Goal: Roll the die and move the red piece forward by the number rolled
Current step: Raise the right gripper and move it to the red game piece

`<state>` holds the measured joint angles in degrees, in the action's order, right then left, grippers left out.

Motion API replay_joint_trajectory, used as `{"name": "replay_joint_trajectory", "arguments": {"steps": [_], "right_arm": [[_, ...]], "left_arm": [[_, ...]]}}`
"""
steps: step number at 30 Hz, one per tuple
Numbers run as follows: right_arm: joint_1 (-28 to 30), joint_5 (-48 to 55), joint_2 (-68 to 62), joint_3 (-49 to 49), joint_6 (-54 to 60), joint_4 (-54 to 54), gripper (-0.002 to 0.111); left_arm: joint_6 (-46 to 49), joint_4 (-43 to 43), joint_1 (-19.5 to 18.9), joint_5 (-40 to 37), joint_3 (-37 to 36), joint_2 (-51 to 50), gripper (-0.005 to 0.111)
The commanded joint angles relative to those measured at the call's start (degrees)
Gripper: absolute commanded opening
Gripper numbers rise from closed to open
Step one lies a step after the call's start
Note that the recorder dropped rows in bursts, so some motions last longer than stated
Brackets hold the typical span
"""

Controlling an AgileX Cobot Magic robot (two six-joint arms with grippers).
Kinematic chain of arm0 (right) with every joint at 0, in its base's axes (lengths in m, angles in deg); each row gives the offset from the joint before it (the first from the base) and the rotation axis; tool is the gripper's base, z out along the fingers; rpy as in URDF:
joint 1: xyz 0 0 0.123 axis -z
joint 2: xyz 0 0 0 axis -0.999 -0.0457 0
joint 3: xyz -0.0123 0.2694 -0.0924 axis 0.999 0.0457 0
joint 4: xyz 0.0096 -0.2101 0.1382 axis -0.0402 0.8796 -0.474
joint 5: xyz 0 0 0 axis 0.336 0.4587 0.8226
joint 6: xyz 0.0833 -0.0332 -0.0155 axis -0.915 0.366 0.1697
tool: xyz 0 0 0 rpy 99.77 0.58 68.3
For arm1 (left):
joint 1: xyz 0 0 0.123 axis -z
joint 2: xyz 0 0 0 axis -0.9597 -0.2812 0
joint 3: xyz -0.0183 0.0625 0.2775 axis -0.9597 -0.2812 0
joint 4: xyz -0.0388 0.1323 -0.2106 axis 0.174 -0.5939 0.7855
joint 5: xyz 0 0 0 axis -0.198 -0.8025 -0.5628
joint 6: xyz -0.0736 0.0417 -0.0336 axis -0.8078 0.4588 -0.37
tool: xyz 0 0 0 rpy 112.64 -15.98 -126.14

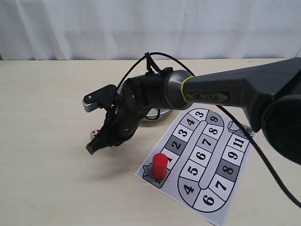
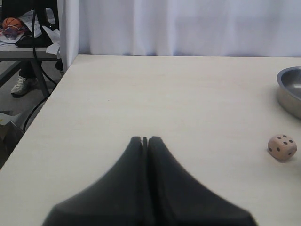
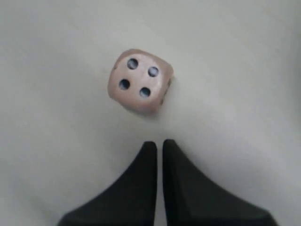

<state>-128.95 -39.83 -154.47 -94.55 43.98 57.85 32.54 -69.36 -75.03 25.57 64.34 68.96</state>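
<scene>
Now, your right gripper [image 3: 159, 143] has its fingers drawn together to a thin slit and grips nothing. The die [image 3: 140, 82] lies on the table just beyond the fingertips, not touching them, four pips up. Your left gripper [image 2: 145, 139] is closed too, pads touching, empty; from it the die [image 2: 282, 147] sits ahead and off to one side, near the bowl [image 2: 291, 92].

In the exterior view the red piece [image 1: 159, 165] stands upright on the star square of the board [image 1: 237, 186] — past the right gripper [image 1: 91, 148] on the side away from the die [image 1: 94, 133], beside square 1. You can read the board's squares: 1 to 4 up one lane, then numbers up to 9 and 11. The arm's label is too blurred to read.
</scene>
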Motion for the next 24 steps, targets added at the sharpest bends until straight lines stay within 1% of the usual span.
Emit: {"name": "replay_joint_trajectory", "arguments": {"steps": [1,4,5,7,11,15,16,17,18,22,23,24], "right_arm": [[0.25,7.34,5.65,-0.16,0.37,2.09,0.004],[1.1,15.12,10.6,-0.04,3.33,2.87,0.004],[1.81,15.68,12.09,0.4,3.33,2.87,0.004],[3.15,15.29,16.15,3.53,3.45,2.99,0.004],[6.03,10.8,26.93,16.46,6.41,3.18,0.004],[6.27,5.35,29.37,22.39,5.53,3.18,0.004],[6.27,4.89,29.25,23.98,5.53,3.18,0.007],[6.27,4.89,28.79,24.69,5.53,3.18,0.012],[6.27,5.0,28.15,25.33,5.53,3.18,0.024],[6.14,5.22,26.89,25.82,5.94,0.91,0.057],[6.14,5.1,26.48,25.82,6.71,-0.38,0.065],[6.14,4.9,26.37,25.82,7.53,-1.21,0.07]], "left_arm": [[-0.32,0.07,0.01,0.76,-0.11,0.03,0.0],[-0.32,-0.03,0.01,0.76,-0.11,0.03,0.0],[-0.32,-0.03,0.01,0.76,-0.11,0.03,0.0],[-0.32,-0.03,0.01,0.76,-0.11,0.03,0.0],[-0.32,-0.03,0.01,0.76,-0.11,0.03,0.0],[-0.32,0.07,0.01,0.76,-0.11,0.03,0.0],[-0.32,0.07,0.01,0.76,-0.11,0.03,0.0],[-0.32,0.07,0.01,0.76,-0.11,0.03,0.0],[-0.32,0.07,0.01,0.76,-0.11,0.03,0.0],[-0.32,0.07,0.01,0.76,-0.11,0.03,0.0],[-0.32,0.07,0.01,0.76,-0.11,0.03,0.0],[-0.32,0.07,0.01,0.76,-0.11,0.03,0.0]]}}
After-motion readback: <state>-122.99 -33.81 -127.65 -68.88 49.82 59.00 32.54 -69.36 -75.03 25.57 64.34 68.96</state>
